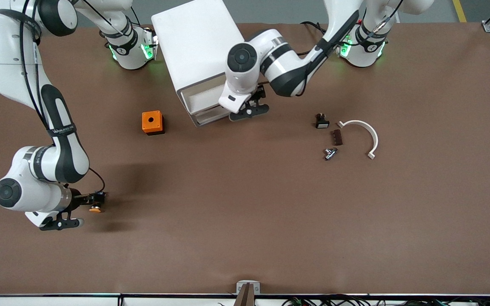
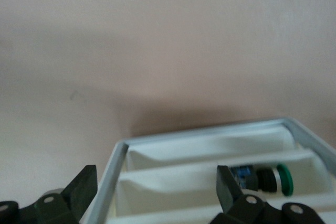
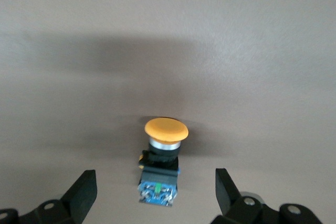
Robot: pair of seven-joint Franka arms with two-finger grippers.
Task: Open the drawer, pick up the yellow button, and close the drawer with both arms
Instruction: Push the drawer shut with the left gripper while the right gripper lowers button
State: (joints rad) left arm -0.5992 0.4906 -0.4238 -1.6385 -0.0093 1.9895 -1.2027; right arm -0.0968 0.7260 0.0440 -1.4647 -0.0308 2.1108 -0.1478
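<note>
- Toward the right arm's end of the counter (image 1: 245, 221), the button (image 1: 96, 208) lies on its side on the surface between the spread fingers of the right end effector (image 3: 156, 192), apparently just set down.
- At the cabinet (image 1: 194, 46), the left end effector (image 1: 249, 111) sits wide at the drawer (image 2: 210, 156), which stands pulled out, probably ready to push it shut.
- A green-capped button (image 2: 273, 178) lies inside.

Robotics lab or test cell: two white arms (image 1: 36, 127) bolted at one edge of a big brown tabletop (image 1: 270, 221), green status lights on their bases, loose cables (image 1: 313, 301) along the edge nearest the front camera, grey floor with a yellow line (image 1: 460, 10) past one corner.
</note>
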